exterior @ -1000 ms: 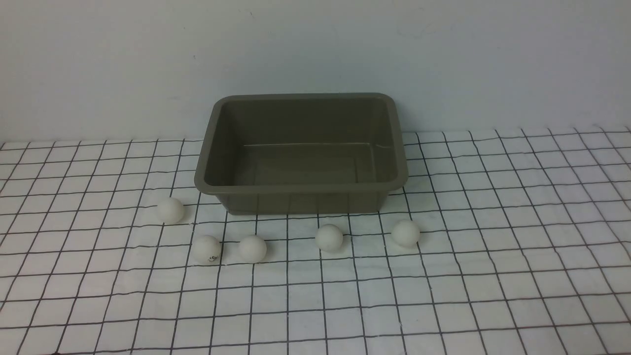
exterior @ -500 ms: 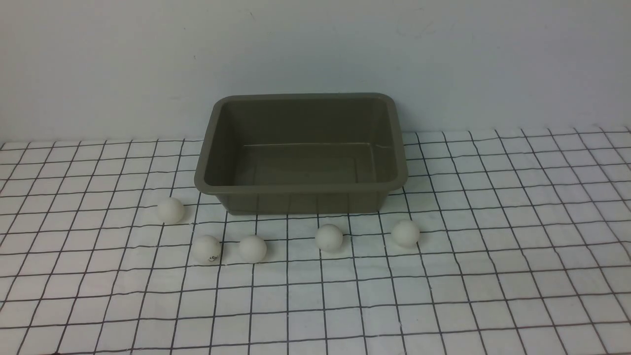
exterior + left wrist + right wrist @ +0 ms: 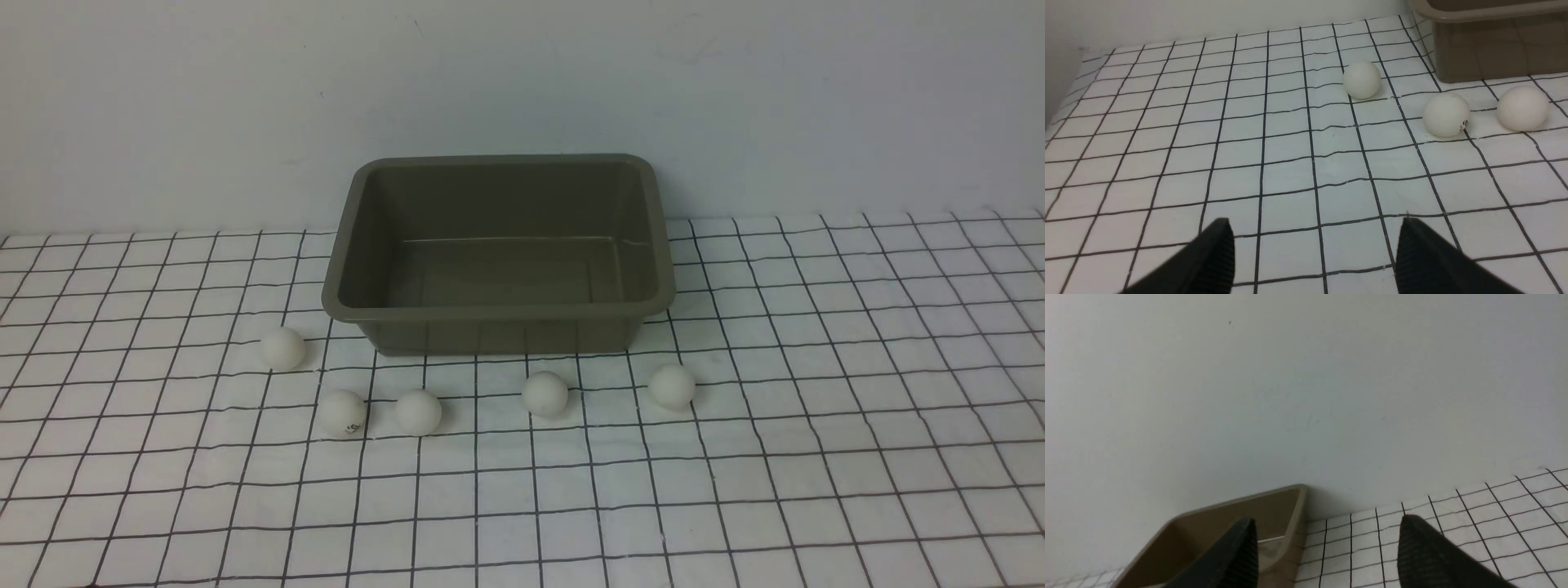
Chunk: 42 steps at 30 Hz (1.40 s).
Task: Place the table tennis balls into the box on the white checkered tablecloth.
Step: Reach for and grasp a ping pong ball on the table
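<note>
The left fingers (image 3: pixel 1218 249) are black and stand wide apart. Only cloth shows between them, so they hold nothing. They hang low over the white checkered tablecloth (image 3: pixel 735 490) and point forward along it, toward the balls on the left side. The right fingers (image 3: pixel 1241 547) are black too. They are also apart and hold nothing. They tip up more, so they point at the plain wall (image 3: pixel 1306 375) and at the far right corner of the box (image 3: pixel 498 312). The five table tennis balls (image 3: pixel 545 394) all lie on the cloth in front of the box, outside it, and none of them touches it. The left ball (image 3: pixel 282 349) sits alone near the box's front left corner, a bit farther back than the others. The marked ball (image 3: pixel 342 412) has a small dark print on it and lies just beside its neighbor ball (image 3: pixel 419 412), but the two do not touch. The right ball (image 3: pixel 672 386) lies in front of the box's right end, near the middle one. The box is olive-brown and stands open side up at the back of the cloth, close to the wall. The cloth covers the table and is a little wrinkled.
</note>
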Motion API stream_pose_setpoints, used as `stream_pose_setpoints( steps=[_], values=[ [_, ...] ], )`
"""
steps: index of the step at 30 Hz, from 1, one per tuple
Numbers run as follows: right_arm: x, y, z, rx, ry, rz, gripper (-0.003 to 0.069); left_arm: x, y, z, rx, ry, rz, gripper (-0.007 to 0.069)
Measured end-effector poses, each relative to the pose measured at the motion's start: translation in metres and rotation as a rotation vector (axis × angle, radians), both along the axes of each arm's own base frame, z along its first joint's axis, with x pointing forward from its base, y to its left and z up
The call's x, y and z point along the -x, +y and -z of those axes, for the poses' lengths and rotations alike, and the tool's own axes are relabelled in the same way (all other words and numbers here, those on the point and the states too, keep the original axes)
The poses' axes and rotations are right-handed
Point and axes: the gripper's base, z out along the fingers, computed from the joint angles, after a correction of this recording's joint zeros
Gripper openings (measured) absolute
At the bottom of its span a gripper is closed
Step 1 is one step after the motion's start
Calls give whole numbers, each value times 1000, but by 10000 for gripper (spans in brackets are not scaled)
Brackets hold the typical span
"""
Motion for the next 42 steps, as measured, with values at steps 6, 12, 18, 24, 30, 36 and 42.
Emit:
stream_pose_setpoints(
  steps=[6,12,18,24,30,36,42],
  values=[
    [1,3,4,71,30,-37,420,-1,-3,-4,129,-54,-2,478],
    [2,8,8,132,64,-90,420,-4,-4,-14,270,-170,-21,478],
    [4,13,16,212,138,-158,420,-4,-3,-23,480,-258,-49,478],
    [-1,19,16,199,163,-229,420,1,-9,-47,418,-264,29,478],
    [-20,26,16,233,228,-323,420,3,-21,-89,296,-178,166,478],
    [-55,33,23,283,350,-438,420,-3,-30,-123,179,-24,304,478],
    [-107,36,34,368,518,-541,420,-11,-31,-126,35,4,360,478]
  ],
)
